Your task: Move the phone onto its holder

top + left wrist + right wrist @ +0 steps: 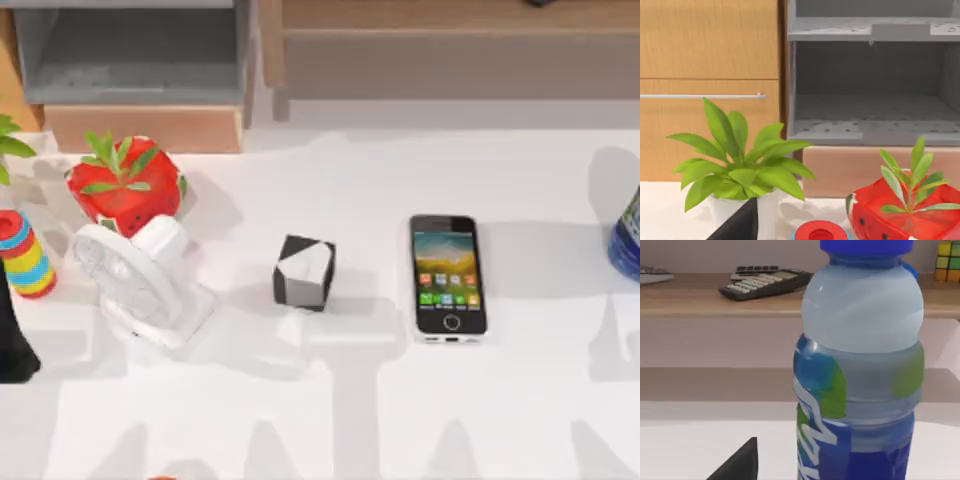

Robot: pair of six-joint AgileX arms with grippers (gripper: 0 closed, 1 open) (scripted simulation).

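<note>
Lying flat, right of frame centre in top view: phone [448,277], screen lit with app icons, home button toward the near edge; no readable text. Black-and-white faceted block [304,271] just left of it. White fan [135,274] and red watermelon-print planter [126,187] far left. Bottle [860,365] at right edge, blue cap, label unreadable. Grippers' finger state: cannot tell.

White-rimmed black slim phone [448,278]: lit screen with colourful icons. Black-and-white faceted block [304,271] at frame centre. Red watermelon-patterned planter [126,190], black seed spots, green leaves. Clear plastic bottle [860,365]: blue cap, blue-green label. Striped ring stack [24,254]: red, yellow, blue.
</note>
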